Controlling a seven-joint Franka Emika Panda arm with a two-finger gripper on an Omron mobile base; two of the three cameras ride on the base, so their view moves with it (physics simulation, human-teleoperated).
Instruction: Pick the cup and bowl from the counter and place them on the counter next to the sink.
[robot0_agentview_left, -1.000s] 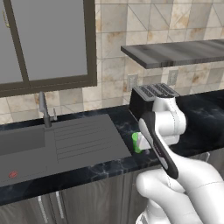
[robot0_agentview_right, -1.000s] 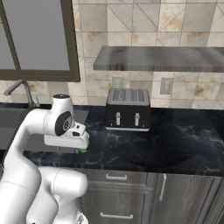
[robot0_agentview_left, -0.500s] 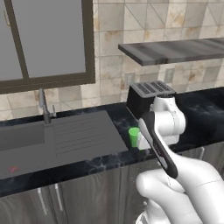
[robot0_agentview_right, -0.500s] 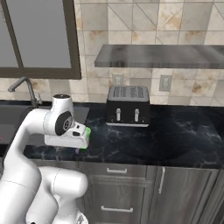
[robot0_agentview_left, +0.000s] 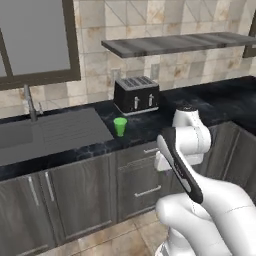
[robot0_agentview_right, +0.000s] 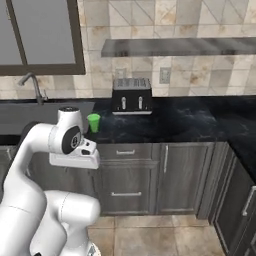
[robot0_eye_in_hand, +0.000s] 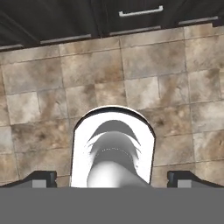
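The green cup (robot0_agentview_left: 120, 126) (robot0_agentview_right: 93, 122) stands upright on the black marble counter (robot0_agentview_left: 165, 117) (robot0_agentview_right: 190, 120), just right of the sink's (robot0_agentview_left: 20, 135) ribbed drainboard (robot0_agentview_left: 70, 125). The bowl is out of view. My arm is folded in front of the cabinets, well back from the counter edge, with the hand pointing down. In the hand view my gripper (robot0_eye_in_hand: 112, 177) is open, its dark fingertips (robot0_eye_in_hand: 41, 178) far apart, with nothing between them over the tiled floor.
A black toaster (robot0_agentview_left: 136, 95) (robot0_agentview_right: 131, 96) stands behind the cup against the tiled wall, under a grey shelf (robot0_agentview_left: 170, 44). The faucet (robot0_agentview_left: 30, 102) rises behind the sink. Dark cabinet fronts with drawers (robot0_agentview_right: 125, 170) run below the counter, with tiled floor (robot0_agentview_right: 165, 235) before them.
The whole picture has shifted: the base has backed away from the counter, so cabinets and floor now show. The cup stays where it was, and the gripper stays open.
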